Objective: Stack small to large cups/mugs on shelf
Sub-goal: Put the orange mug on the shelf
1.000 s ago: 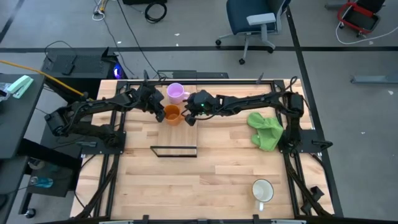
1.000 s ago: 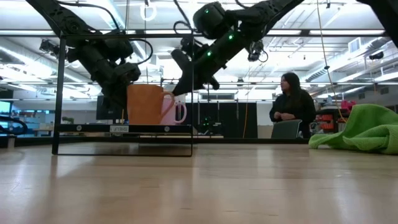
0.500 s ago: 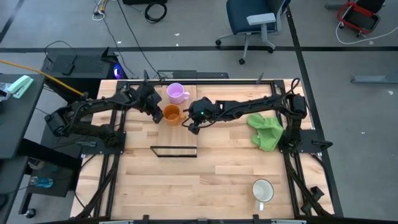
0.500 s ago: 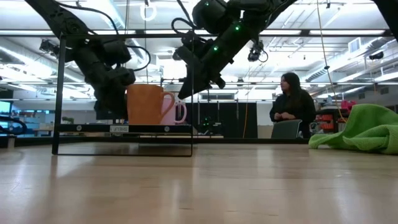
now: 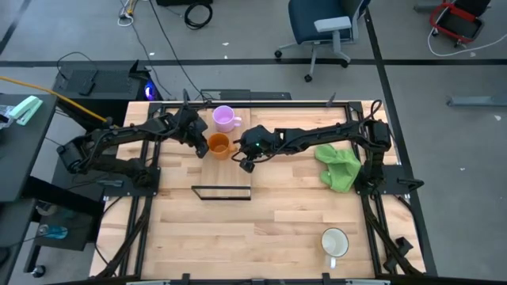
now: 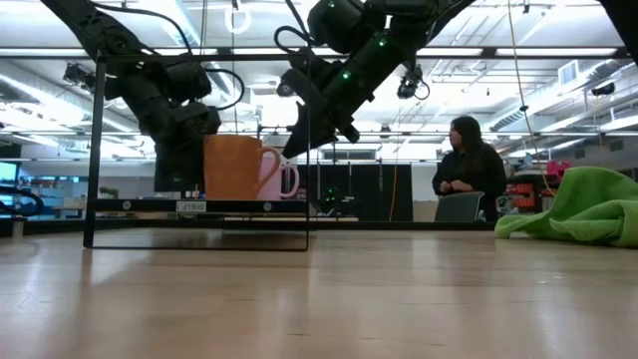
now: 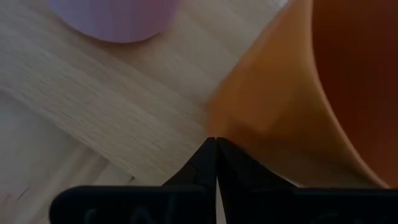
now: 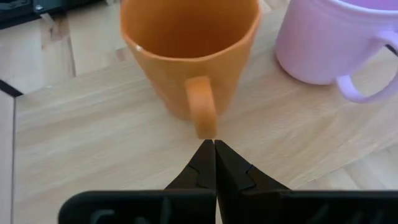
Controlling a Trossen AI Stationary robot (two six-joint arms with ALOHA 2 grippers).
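The orange mug (image 5: 219, 146) stood upright on the shelf (image 5: 222, 150), the narrow light-wood board toward the far side of the worktop (image 5: 261, 229), its handle pointing toward my right arm. The light purple mug (image 5: 224, 118) stood upright just beyond it on the same board, near but apart from the orange one, its handle (image 8: 364, 87) also turned to the right. The white mug (image 5: 335, 241) sat well apart from both, on the worktop's near right part. My left gripper (image 5: 198, 142) was just beside the orange mug's left wall; in the left wrist view its jaws were pressed together tip to tip, with nothing between them, and the tips were close beside the upper part of the mug (image 7: 323, 93). My right gripper (image 5: 246, 164) hovered on the opposite side, a little to the right of the orange mug; the right wrist view showed its jaws closed on nothing, tips pointing straight at the mug's handle (image 8: 201, 112) and just short of it. The green cloth (image 5: 337, 166) lay crumpled on the worktop's right side, under my right arm. In the low view a person (image 6: 467, 170) was seated in the room behind the worktop.
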